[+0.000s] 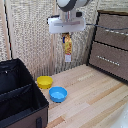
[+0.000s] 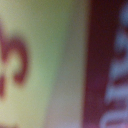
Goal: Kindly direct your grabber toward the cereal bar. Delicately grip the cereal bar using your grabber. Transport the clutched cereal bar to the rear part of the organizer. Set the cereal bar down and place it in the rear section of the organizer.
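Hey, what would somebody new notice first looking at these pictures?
The cereal bar dangling high in the air from the pincer, in front of the pale wall. Below sit a yellow bowl and a blue bowl on the wooden floor, with the black organizer at the exterior view's left.

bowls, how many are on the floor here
2. A yellow bowl sits close beside the organizer; a blue bowl lies just in front of it, toward the exterior view's right. More could be hidden inside the organizer.

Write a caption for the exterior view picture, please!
Hand holds the cereal bar high above two bowls, beside the organizer.
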Motion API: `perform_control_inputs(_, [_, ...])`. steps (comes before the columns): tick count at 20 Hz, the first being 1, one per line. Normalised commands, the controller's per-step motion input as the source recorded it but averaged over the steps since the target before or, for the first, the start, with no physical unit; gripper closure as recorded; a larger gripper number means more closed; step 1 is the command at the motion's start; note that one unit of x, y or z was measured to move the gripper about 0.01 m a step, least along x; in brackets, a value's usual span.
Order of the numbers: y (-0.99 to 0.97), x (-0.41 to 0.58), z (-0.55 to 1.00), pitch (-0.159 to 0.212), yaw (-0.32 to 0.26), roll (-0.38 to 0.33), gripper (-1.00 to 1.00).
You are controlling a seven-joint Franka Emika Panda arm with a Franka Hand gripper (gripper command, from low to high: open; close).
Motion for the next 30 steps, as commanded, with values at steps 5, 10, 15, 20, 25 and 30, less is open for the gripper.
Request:
perform_control_inputs(5, [0.22, -0.001, 0.32, 0.000, -0.273, 0.067, 1.00])
perform_control_inputs(10, [0.26, 0.000, 0.29, 0.000, -0.268, 0.062, 1.00])
perform_control_inputs(15, [0.26, 0.000, 0.24, 0.000, -0.269, 0.080, 1.00])
perform_control_inputs(20, [0.31, 0.000, 0.16, 0.000, -0.271, 0.055, 1.00])
perform_control_inputs(25, [0.58, 0.005, 0.00, 0.001, -0.215, 0.003, 1.00])
perform_control_inputs(30, [0.84, 0.065, -0.04, 0.002, -0.129, 0.000, 1.00])
